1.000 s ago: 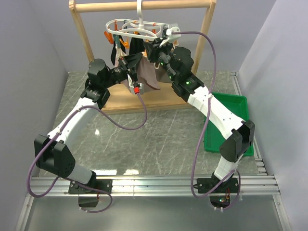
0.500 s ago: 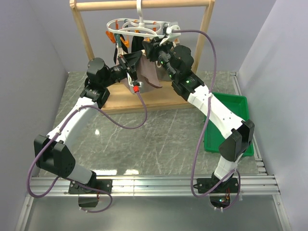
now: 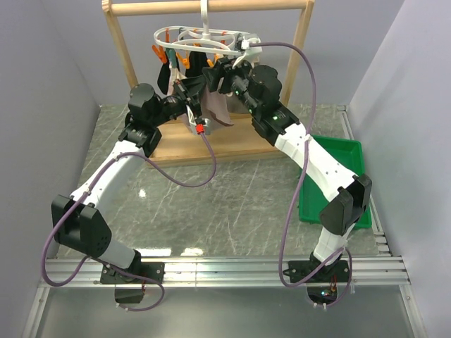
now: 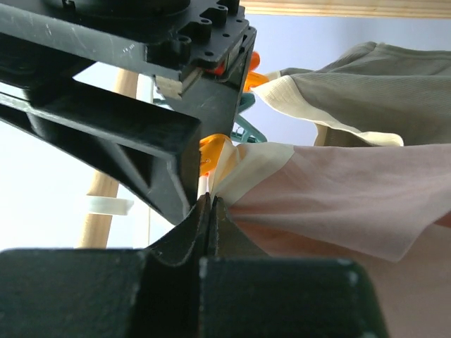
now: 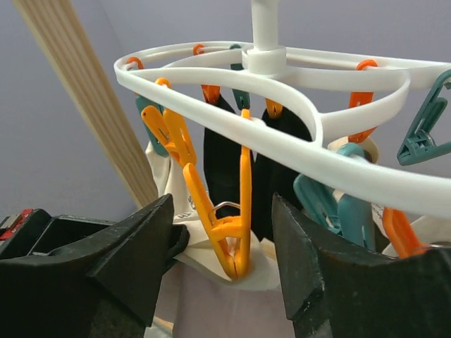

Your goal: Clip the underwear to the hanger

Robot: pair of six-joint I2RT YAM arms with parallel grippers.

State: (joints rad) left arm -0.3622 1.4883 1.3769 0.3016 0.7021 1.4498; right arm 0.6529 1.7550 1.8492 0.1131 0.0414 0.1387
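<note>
Underwear (image 4: 338,190): soft, light, limp pink-beige fabric, hung just below the hanger (image 5: 282,151). Likely best hold is the cream waistband edge, now pinched tight in the left gripper (image 4: 209,211). Right gripper (image 5: 224,211): fingers parted, straddling an orange peg (image 5: 236,243) under the hanger. Teal pegs (image 5: 320,204) and black garment (image 5: 225,162) crowd close, so room is scant.

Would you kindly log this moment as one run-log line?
left gripper: shut on underwear | right gripper: open around orange peg | hanger: on wooden rack

Underwear: I see soft dusty-pink fabric briefs (image 4: 338,204) with a cream waistband, hanging bunched just under the hanger.
Hanger: white plastic oval clip hanger (image 5: 266,58), hung high, its orange and teal pegs (image 5: 225,232) dangling.
</note>
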